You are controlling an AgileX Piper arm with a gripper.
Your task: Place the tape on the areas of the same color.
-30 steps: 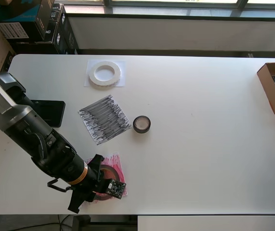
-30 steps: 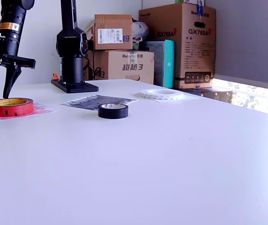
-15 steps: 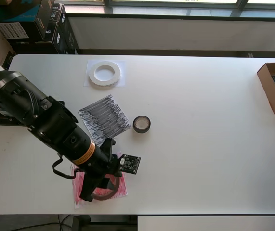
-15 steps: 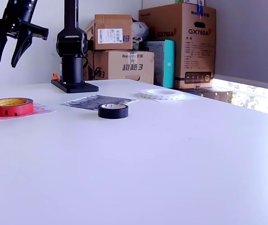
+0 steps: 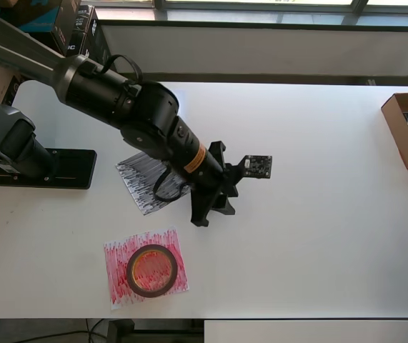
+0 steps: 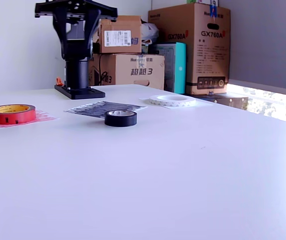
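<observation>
**End effector open above the black tape**

Red tape roll [image 5: 151, 270] sits on the red-scribbled sheet [image 5: 118, 275], near the worktop [image 5: 318, 236] front edge in the overhead view. In the exterior view the black tape roll [image 6: 120, 118] rests on bare worktop just beside the black-scribbled sheet [image 6: 101, 108], not on it; overhead, the arm hides it. White tape roll [image 6: 173, 100] lies further back on the white sheet [image 6: 158, 104]. End effector [image 5: 214, 207] hangs high, jaws spread, holding nothing. Cardboard boxes [image 6: 127, 50] stacked behind.
</observation>
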